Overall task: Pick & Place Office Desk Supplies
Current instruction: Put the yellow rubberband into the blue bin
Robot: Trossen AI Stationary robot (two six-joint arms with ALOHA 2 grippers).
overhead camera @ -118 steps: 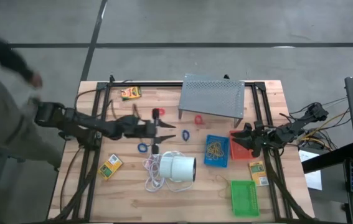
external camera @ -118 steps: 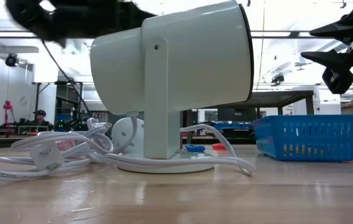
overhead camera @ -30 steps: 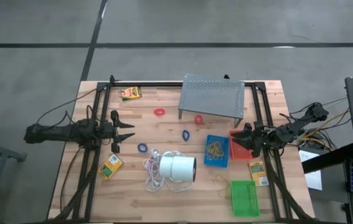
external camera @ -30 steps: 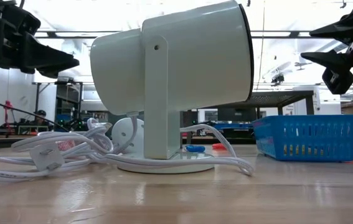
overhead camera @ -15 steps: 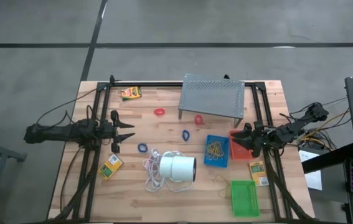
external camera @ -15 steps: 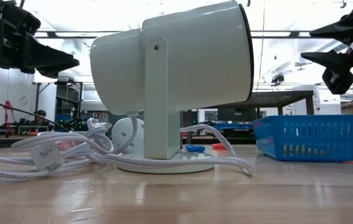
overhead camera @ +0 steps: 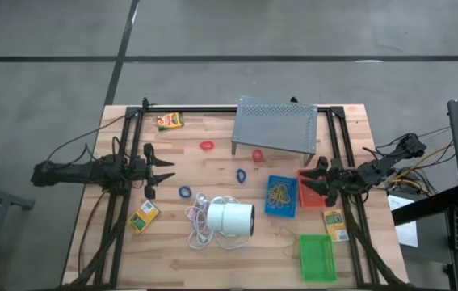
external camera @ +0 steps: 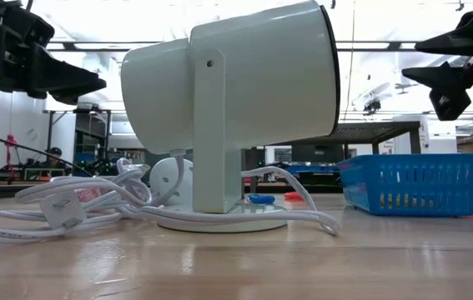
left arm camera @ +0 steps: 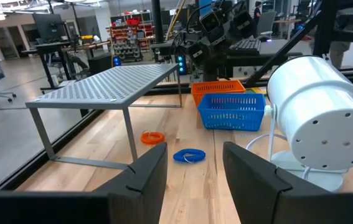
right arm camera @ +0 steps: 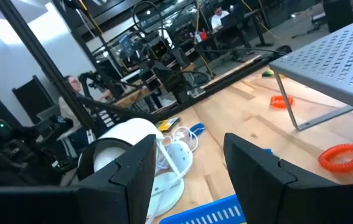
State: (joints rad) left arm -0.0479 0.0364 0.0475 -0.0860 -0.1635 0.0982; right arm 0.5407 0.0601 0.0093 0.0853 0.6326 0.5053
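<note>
Two red loops (overhead camera: 206,145) (overhead camera: 257,154) and two blue loops (overhead camera: 241,174) (overhead camera: 185,191) lie flat on the wooden table. A blue tray (overhead camera: 281,196) holds tan rubber bands; a red tray (overhead camera: 308,196) stands beside it and a green tray (overhead camera: 317,257) nearer the front. Yellow-orange boxes (overhead camera: 170,120) (overhead camera: 143,216) (overhead camera: 335,224) lie apart. My left gripper (overhead camera: 164,171) hovers open at the table's left, pointing level toward the middle. My right gripper (overhead camera: 313,182) hovers open above the red tray, also level. Neither has anything between its fingers.
A big white cylinder lamp (overhead camera: 230,218) with its coiled white cord (overhead camera: 199,217) stands near the table's middle front. A grey perforated metal stand (overhead camera: 275,125) rises at the far middle, with one red loop at its foot. Black frame rails run along both table sides.
My right gripper has rolled a little about its own pointing line while staying in place; in the low view its fingers stand at a different angle. My left gripper has moved back toward the table's left; all the things on the table are unchanged.
</note>
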